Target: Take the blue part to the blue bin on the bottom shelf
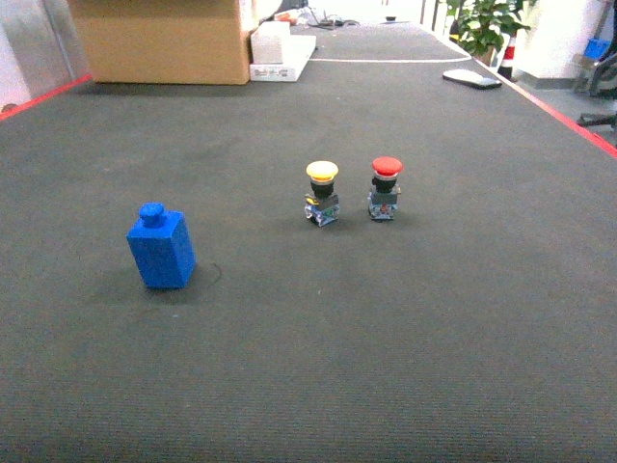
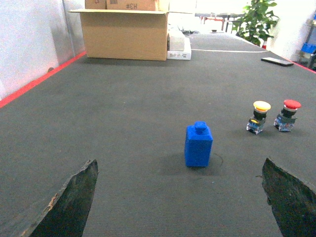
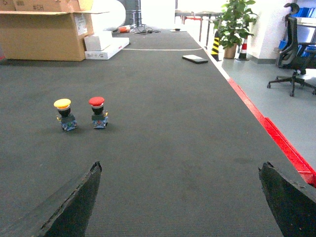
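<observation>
The blue part (image 1: 161, 249) is a small blue block with a round knob on top, standing upright on the dark grey mat at the left. In the left wrist view the blue part (image 2: 198, 144) stands ahead of my left gripper (image 2: 180, 162), slightly right of centre and apart from the open fingers. My right gripper (image 3: 181, 165) is open over bare mat with nothing between its fingers. Neither gripper shows in the head view. The blue bin and the bottom shelf are out of view.
A yellow push button (image 1: 322, 191) and a red push button (image 1: 385, 187) stand side by side mid-mat. A cardboard box (image 1: 164, 39), a white box (image 1: 280, 53) and a flat black device (image 1: 472, 78) lie at the far end. Red tape (image 3: 276, 143) marks the right edge.
</observation>
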